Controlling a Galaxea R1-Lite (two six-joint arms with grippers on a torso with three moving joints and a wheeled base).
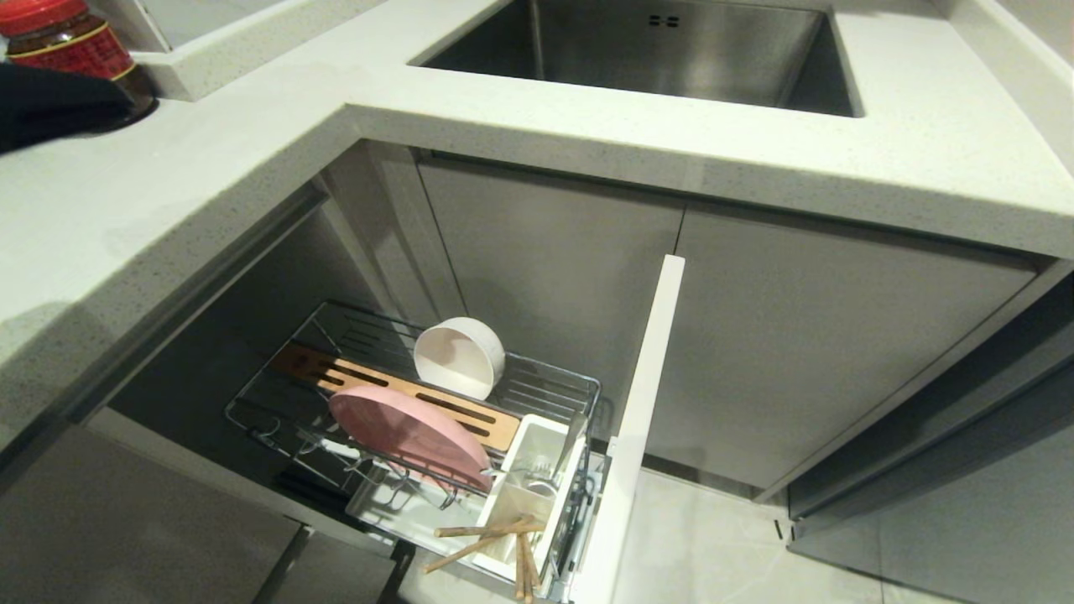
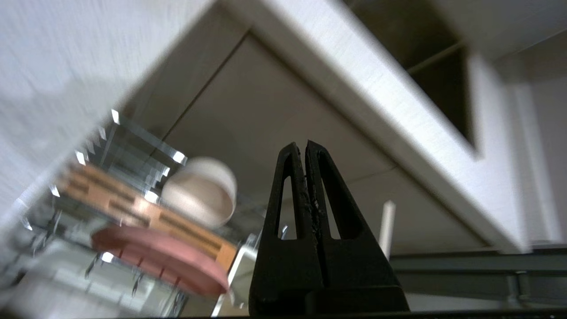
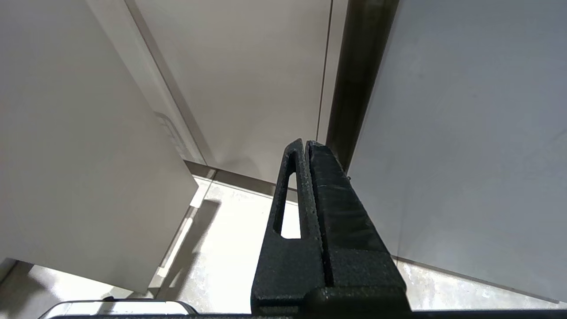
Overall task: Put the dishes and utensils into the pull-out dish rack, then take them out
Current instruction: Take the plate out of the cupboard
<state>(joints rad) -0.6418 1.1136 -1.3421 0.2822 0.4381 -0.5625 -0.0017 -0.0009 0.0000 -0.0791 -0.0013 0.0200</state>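
Both grippers, left (image 2: 304, 148) and right (image 3: 304, 146), have jaws pressed together, holding nothing. Plate (image 1: 409, 435), bowl (image 1: 459, 356) and chopsticks (image 1: 495, 545) sit in the rack (image 1: 277, 403).

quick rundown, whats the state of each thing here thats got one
chrome wire pull-out dish rack: pulled out, loaded
pink oval plate: on edge in the rack
off-white round bowl: on its side in the rack
light wooden chopsticks: in the white utensil holder, ends sticking out
silver metal fork: in the holder
red-lidded jar: lid on
left gripper: shut, empty
right gripper: shut, empty
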